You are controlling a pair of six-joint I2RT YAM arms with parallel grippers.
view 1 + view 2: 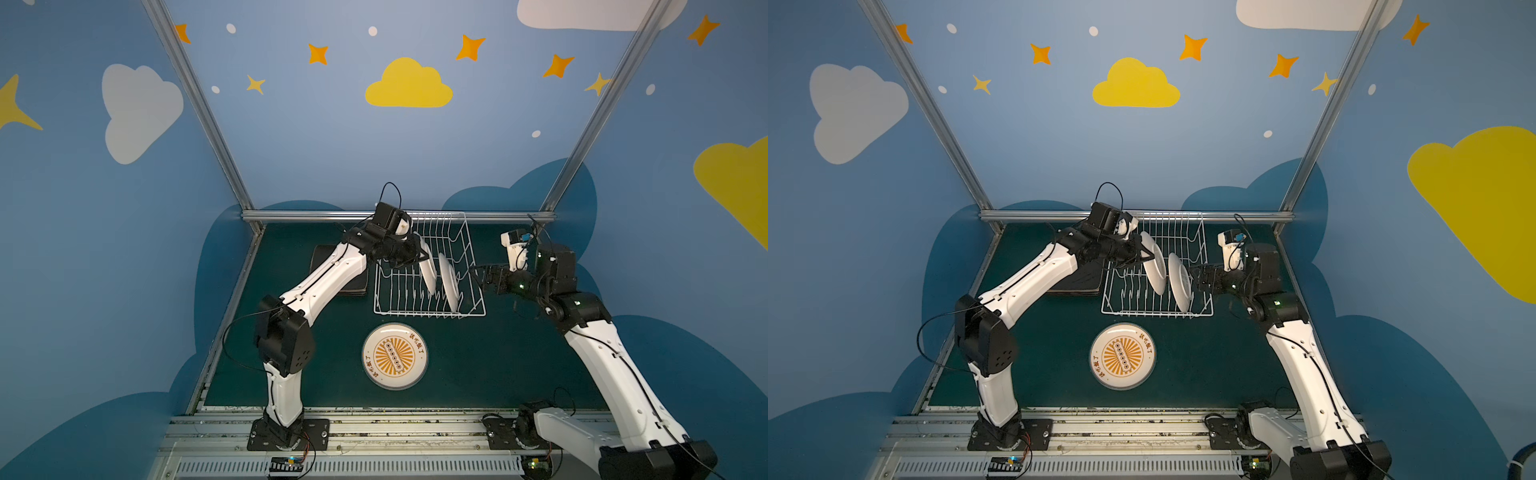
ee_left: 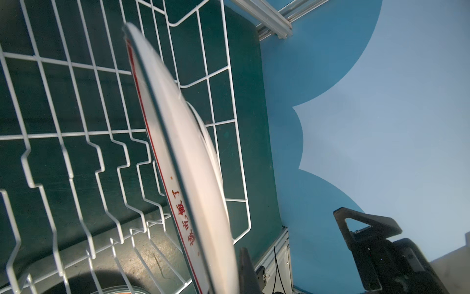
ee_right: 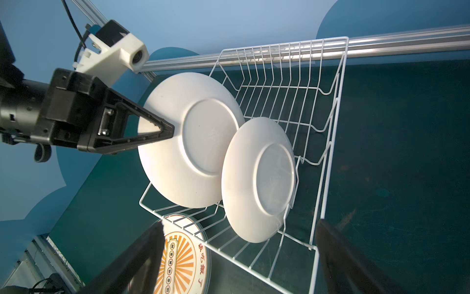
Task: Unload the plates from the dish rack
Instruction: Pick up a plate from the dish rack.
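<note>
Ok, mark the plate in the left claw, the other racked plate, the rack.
held plate [image 3: 209, 137]: right wrist view, back centre
second plate [image 3: 275, 178]: right wrist view, back centre
dish rack [image 3: 284, 43]: right wrist view, far rim wire

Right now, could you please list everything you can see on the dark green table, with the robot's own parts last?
white wire dish rack: one, white, back centre of the dark green table.
gripped round white plate: one, white, on edge and tilted within the rack.
free round white plate: one, white, on edge in the rack, beside the gripped one.
round plate with orange sunburst print: one seen, white and orange, flat in front of the rack.
dark rounded-square plates: a stack, number unclear, black, left of the rack, partly under the left arm.
left gripper: black, shut on the gripped plate's rim.
right gripper: black, open, at the rack's right side.
</note>
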